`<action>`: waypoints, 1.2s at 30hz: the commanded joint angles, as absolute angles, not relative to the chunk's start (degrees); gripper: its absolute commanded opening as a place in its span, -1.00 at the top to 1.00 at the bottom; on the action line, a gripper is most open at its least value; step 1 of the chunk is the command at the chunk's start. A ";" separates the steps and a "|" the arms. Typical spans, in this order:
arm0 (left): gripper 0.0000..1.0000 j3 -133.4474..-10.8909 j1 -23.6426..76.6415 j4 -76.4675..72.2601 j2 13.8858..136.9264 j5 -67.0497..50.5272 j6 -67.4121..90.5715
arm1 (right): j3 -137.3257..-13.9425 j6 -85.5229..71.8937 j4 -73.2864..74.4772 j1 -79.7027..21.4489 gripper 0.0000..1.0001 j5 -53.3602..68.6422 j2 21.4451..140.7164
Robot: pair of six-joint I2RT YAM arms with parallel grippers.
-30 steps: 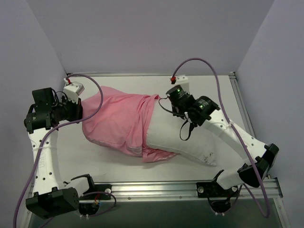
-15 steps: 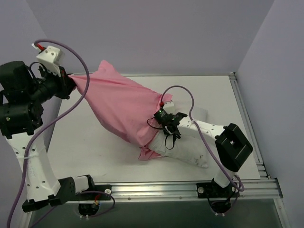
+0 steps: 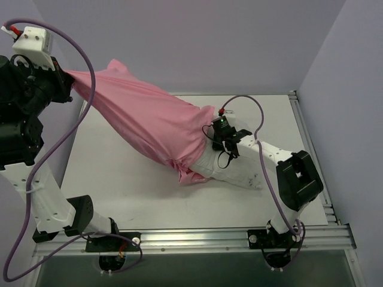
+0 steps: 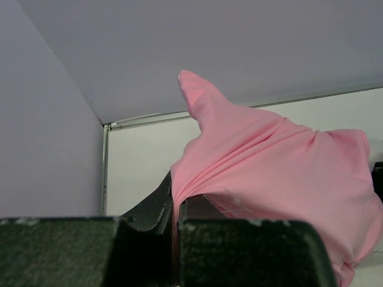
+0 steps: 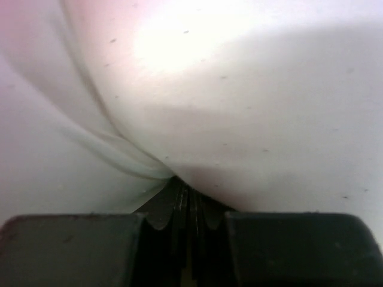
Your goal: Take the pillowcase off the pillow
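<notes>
The pink pillowcase (image 3: 149, 125) is stretched taut from the table up to the far left. My left gripper (image 3: 67, 81) holds its raised end high in the air. In the left wrist view that gripper (image 4: 175, 206) is shut, with a fold of the pillowcase (image 4: 269, 161) pinched between its jaws. The white pillow (image 3: 236, 173) sticks out of the pillowcase's lower end at centre right and lies on the table. My right gripper (image 3: 224, 143) is down on the pillow beside the pillowcase's opening. Its jaws (image 5: 185, 188) are shut, and folds of pillow fabric (image 5: 239, 107) gather at the tips.
The white table (image 3: 119, 185) is boxed in by purple walls at the back and both sides. An aluminium rail (image 3: 197, 239) carrying both arm bases runs along the near edge. Purple cables loop from each wrist.
My left gripper has lifted the pillowcase's end up and to the far left, pulling the fabric taut. My right gripper has dropped onto the pillow and shut on it.
</notes>
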State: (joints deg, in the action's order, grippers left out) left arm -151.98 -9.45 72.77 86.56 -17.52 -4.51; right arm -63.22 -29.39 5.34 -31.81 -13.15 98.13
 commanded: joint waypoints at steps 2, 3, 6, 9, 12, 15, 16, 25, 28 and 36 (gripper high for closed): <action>0.96 -161.27 -11.43 44.22 84.81 2.01 -7.54 | -59.23 -24.17 23.99 -22.59 1.00 -16.61 108.01; 0.95 -162.67 -11.43 43.43 84.99 3.24 -8.52 | -60.02 -23.39 25.13 -21.28 1.00 -17.05 109.58; 0.95 -163.30 -11.51 40.52 84.99 8.69 -13.08 | -63.62 -21.02 28.29 -18.73 1.00 -19.50 112.84; 0.95 -162.51 -11.43 38.94 84.64 12.21 -16.25 | -66.18 -18.82 29.70 -14.69 1.00 -21.53 113.82; 0.95 -160.14 -11.43 37.97 84.11 12.92 -17.31 | -67.67 -16.71 29.97 -10.56 1.00 -22.32 115.22; 0.95 -159.26 -11.43 37.62 84.20 13.01 -17.75 | -68.90 -14.42 30.93 -7.30 1.00 -24.60 117.41; 0.96 -159.00 -11.43 37.44 84.29 13.01 -17.84 | -68.99 -13.54 30.94 -6.34 1.00 -24.96 117.68; 0.95 -157.94 -11.51 35.25 84.11 14.59 -21.09 | -71.01 -12.66 30.94 1.56 1.00 -30.41 117.69; 0.95 -157.06 -11.43 34.98 83.94 14.68 -21.62 | -71.19 -12.57 30.15 3.86 1.00 -28.48 116.37; 0.96 -138.98 -11.51 35.51 79.98 9.93 -19.60 | -68.73 -11.43 27.07 3.87 1.00 -24.00 114.34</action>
State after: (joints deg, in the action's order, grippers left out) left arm -141.25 -7.77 60.99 85.71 -5.06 -17.17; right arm -76.34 -18.63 9.08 -3.29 -3.31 105.62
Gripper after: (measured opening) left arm 0.044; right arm 0.027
